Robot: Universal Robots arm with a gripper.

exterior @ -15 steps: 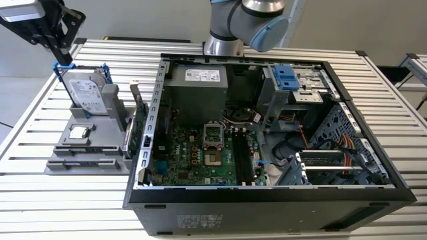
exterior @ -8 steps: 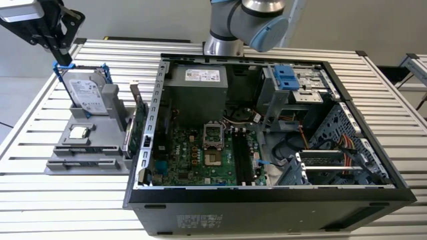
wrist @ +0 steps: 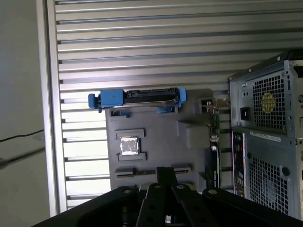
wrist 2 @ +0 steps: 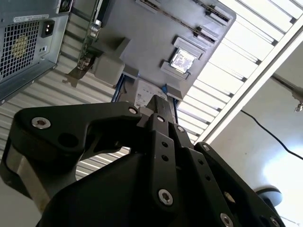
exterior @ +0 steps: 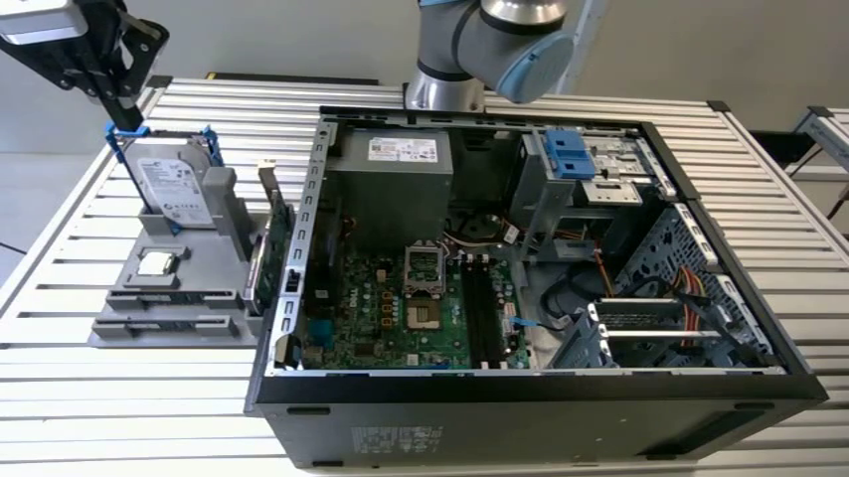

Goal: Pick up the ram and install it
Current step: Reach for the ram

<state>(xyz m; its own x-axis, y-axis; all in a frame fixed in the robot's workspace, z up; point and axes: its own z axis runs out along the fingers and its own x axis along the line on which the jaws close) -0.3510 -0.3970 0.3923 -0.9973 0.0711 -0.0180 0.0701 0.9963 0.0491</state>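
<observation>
- Overhead in the exterior view, the black gripper [exterior: 129,121] hangs from the arm [exterior: 498,40] just above a silver hard drive [exterior: 175,189] with blue clips. The drive stands upright in a gray plastic fixture [exterior: 146,328].
- Lower on the fixture, farther below the gripper, sit a square metallic chip [exterior: 157,263] and a green card [exterior: 274,253] standing on edge. The card is on the side toward the open computer case [exterior: 531,407].
- The case lies well away from the gripper toward the exterior view's right, with its motherboard [exterior: 385,308] flat inside. Everything rests on a ribbed metal table [exterior: 119,397].
- Where the ram sits cannot be told. A narrow dark strip [exterior: 133,296] lies in a fixture slot just past the chip from the gripper.
- The second wrist view looks along matte black linkages studded with screws. The fingers [wrist 2: 163,142] are drawn together with no gap showing, and whether anything thin is pinched between them cannot be told.
- Beyond the tips is the drive's white label. A black cable [wrist 2: 265,130] trails on the floor past the table's edge.
- The first wrist view looks straight down on the drive's top edge, the chip and the dark strip. Off to the gripper's side is the case's perforated rear panel [wrist: 265,101].
</observation>
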